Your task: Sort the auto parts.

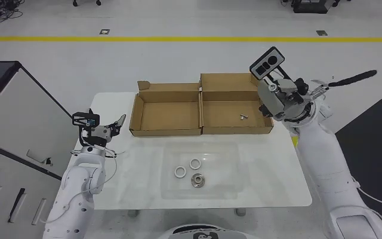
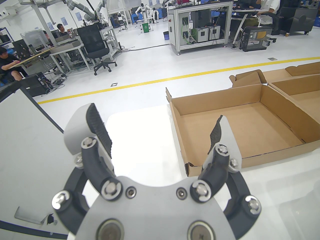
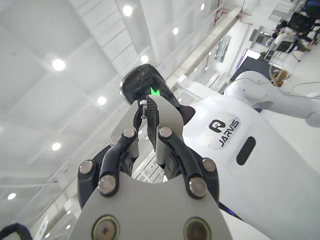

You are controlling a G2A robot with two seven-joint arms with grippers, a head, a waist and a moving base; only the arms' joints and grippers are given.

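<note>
White table [image 1: 143, 173]; right gripper [image 3: 144, 101] pinching tiny bolt [image 3: 142, 108] mid-shank, prob. steel: light, stiff, slick, easily dropped; left gripper [image 2: 156, 112] spread.

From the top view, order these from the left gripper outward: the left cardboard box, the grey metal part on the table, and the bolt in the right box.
From the left gripper:
1. Left cardboard box, right beside it.
2. Grey metal part, front middle of the table.
3. Bolt, inside the right box.
</note>
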